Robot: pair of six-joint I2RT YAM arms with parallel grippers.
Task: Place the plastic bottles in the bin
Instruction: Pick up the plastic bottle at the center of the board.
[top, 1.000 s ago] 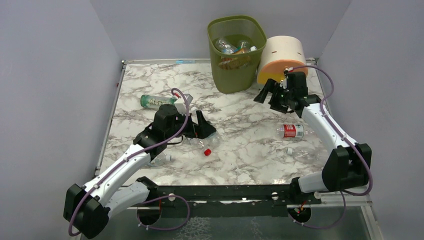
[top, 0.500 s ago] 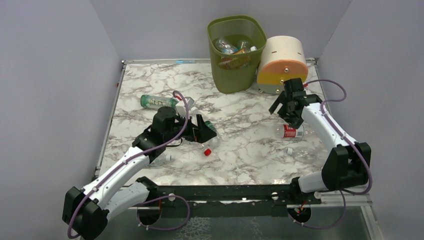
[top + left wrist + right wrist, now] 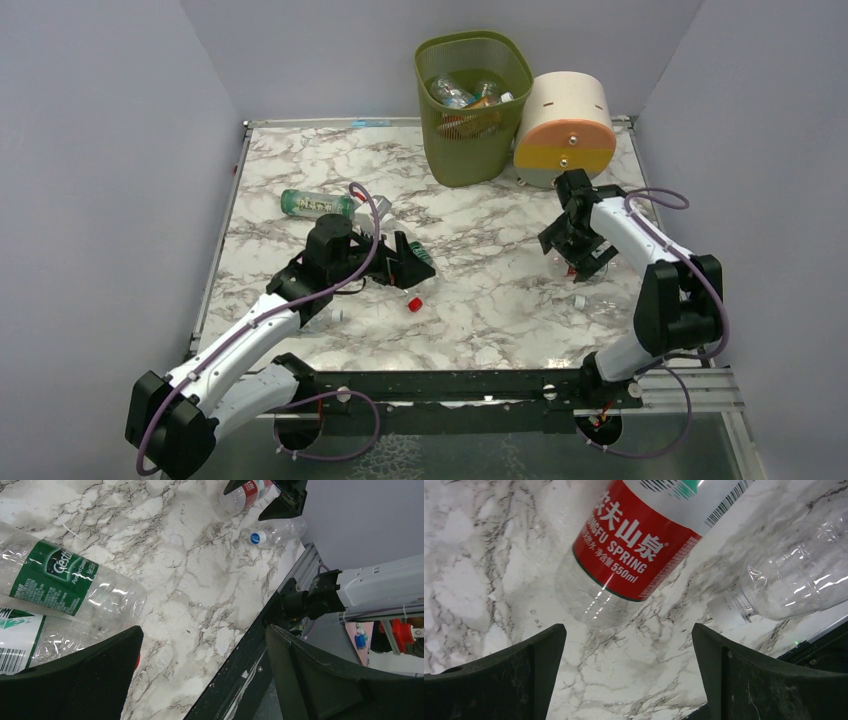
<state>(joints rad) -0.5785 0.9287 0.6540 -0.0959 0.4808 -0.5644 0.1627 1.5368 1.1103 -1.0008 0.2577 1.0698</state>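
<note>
The olive-green mesh bin [image 3: 470, 100] stands at the back with several bottles inside. My right gripper [image 3: 574, 248] is open and low over a red-labelled bottle [image 3: 634, 535], which lies just ahead of the fingertips [image 3: 629, 675]. A clear unlabelled bottle [image 3: 794, 580] lies beside it. My left gripper [image 3: 410, 262] is open and empty [image 3: 200, 680] over the table's middle. A green-labelled bottle [image 3: 55, 577] and another bottle [image 3: 20, 640] lie by its left finger. A further green-labelled bottle [image 3: 315, 203] lies at the left. A red cap [image 3: 413, 303] shows near the left gripper.
A cream drum [image 3: 565, 125] with an orange-and-yellow face lies right of the bin, close behind the right arm. A clear bottle with a blue cap [image 3: 275, 532] lies near the table's front right edge. Grey walls close in three sides.
My right gripper has swung from beside the drum down and nearer, onto the red-labelled bottle. My left gripper has shifted slightly and stays open.
</note>
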